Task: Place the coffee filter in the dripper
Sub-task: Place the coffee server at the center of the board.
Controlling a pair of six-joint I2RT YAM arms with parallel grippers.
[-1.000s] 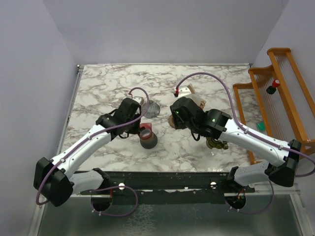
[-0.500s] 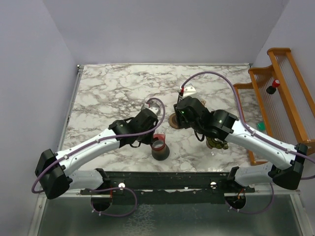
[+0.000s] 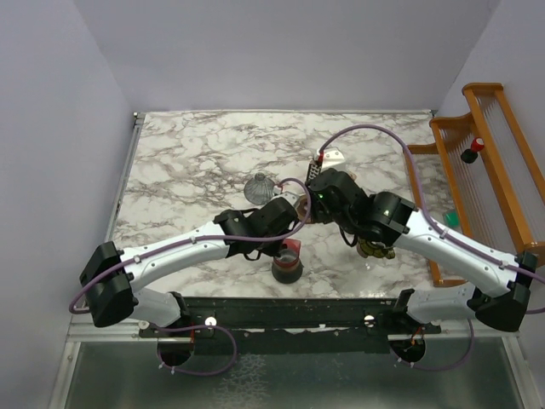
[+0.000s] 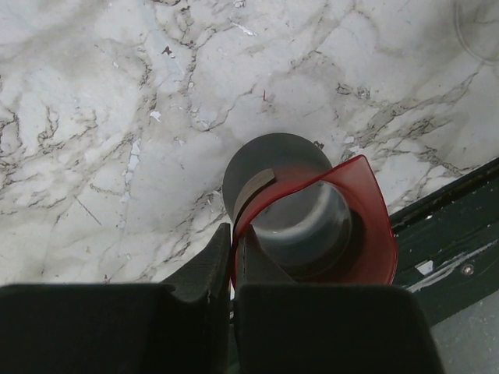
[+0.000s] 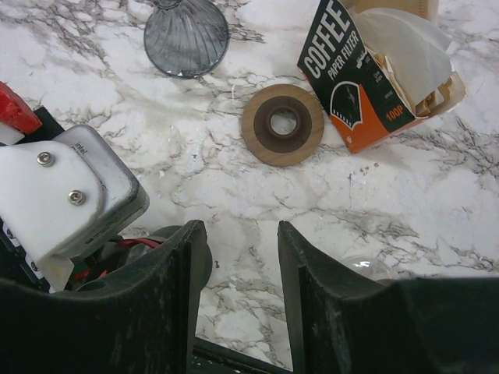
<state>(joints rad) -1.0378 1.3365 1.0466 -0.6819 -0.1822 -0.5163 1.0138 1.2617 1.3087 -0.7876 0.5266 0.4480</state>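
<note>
White paper coffee filters [image 5: 405,51] stick out of the open brown-and-orange "COFFEE" carton [image 5: 343,74]; in the top view my right arm hides them. A clear ribbed glass dripper cone [image 3: 260,187] stands mouth down on the marble, also in the right wrist view [image 5: 187,27]. My left gripper [image 4: 234,234] is shut on the red translucent rim [image 4: 374,226] of a grey cup [image 3: 287,262] near the table's front edge. My right gripper [image 5: 239,230] is open and empty, held above the marble, near a wooden ring [image 5: 282,125].
An orange wooden rack [image 3: 477,162] stands at the right edge with a red-and-black item on it. A green item [image 3: 451,219] lies beside it. A clear glass object [image 5: 366,269] sits under my right arm. The black front rail [image 3: 272,311] is close to the cup.
My left arm has carried the red-rimmed cup right and toward the front edge, uncovering the glass cone. My right arm has shifted slightly to the right.
</note>
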